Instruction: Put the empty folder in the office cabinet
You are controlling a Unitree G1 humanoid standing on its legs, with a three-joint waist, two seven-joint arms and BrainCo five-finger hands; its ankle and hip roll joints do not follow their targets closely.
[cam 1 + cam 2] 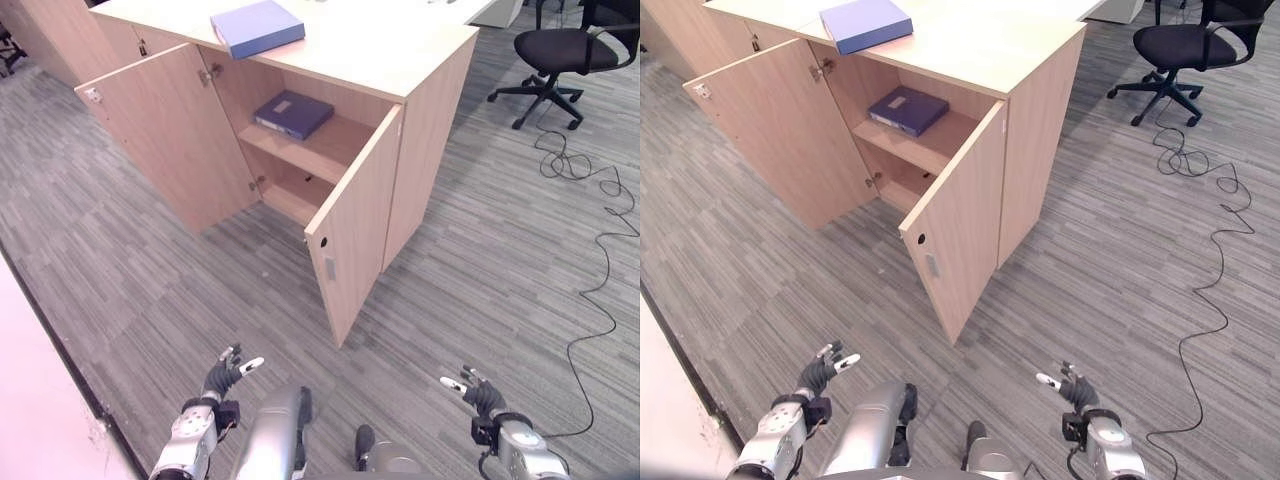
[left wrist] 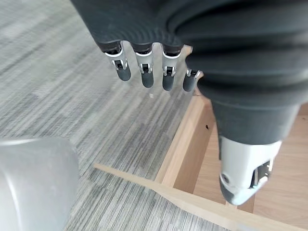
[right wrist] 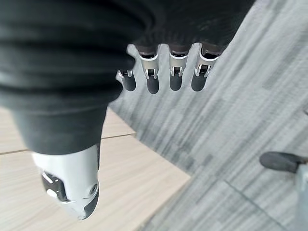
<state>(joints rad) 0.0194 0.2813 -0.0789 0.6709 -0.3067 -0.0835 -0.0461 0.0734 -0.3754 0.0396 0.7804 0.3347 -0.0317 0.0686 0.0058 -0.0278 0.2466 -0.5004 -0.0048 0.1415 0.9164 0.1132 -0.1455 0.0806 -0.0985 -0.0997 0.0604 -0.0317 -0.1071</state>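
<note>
Two folders: one folder [image 1: 258,27] flat on cabinet [image 1: 420,120] top, another folder [image 1: 293,113] already on shelf [image 1: 330,148]. Doors open for access. Left robot hand [image 1: 222,378], right robot hand [image 1: 478,396] low, fingers relaxed, holding nothing.

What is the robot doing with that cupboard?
Nothing is being handled yet. The cabinet stands with both doors open. One blue folder lies on top of it, and another folder lies on the shelf inside. The left hand and right hand hang low, open and empty.
</note>
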